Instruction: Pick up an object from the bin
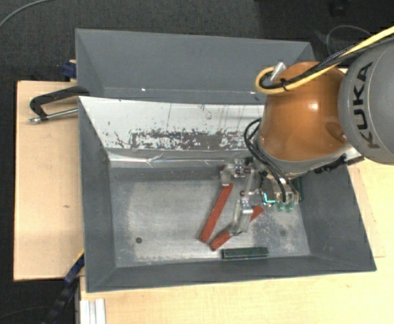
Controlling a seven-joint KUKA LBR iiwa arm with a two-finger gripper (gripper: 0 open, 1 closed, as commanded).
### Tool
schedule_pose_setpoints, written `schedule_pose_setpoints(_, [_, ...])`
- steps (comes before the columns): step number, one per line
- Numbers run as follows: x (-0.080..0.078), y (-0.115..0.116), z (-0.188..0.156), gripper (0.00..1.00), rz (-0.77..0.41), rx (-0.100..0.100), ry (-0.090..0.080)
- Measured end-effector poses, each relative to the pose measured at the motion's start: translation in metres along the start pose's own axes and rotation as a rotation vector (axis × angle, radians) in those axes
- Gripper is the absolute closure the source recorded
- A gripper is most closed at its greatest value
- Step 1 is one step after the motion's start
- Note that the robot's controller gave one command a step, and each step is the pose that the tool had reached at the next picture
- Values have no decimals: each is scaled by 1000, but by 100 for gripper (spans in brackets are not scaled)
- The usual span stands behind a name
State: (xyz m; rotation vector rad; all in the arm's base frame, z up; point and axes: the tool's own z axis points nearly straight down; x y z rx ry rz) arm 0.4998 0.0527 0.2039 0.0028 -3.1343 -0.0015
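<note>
Grey bin (150, 208) floor bears a dark bar, lying flat. The fingers (240, 218) are down in the bin, seemingly parted and not yet clenched. Nothing is lifted, so the grasp and raise remain. The dark bar (245, 252) lies near the fingers.

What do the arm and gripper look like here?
Grey arm link with black KUKA lettering; glossy orange dome cover at the wrist; a yellow cable loops over it, black cables underneath. Bare-metal gripper with a green part beside it.
</note>
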Motion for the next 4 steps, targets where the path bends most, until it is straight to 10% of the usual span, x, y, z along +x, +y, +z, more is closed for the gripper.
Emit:
schedule_pose_setpoints(1, [-12, -13, 135, 0, -403, 1, -4])
schedule_pose_setpoints(2, [-15, -12, 132, 100, -401, 2, -12])
schedule_pose_setpoints(3, [-18, -12, -5, 100, -546, 3, -13])
schedule_pose_setpoints(4, [-74, 66, -37, 100, -919, 3, -19])
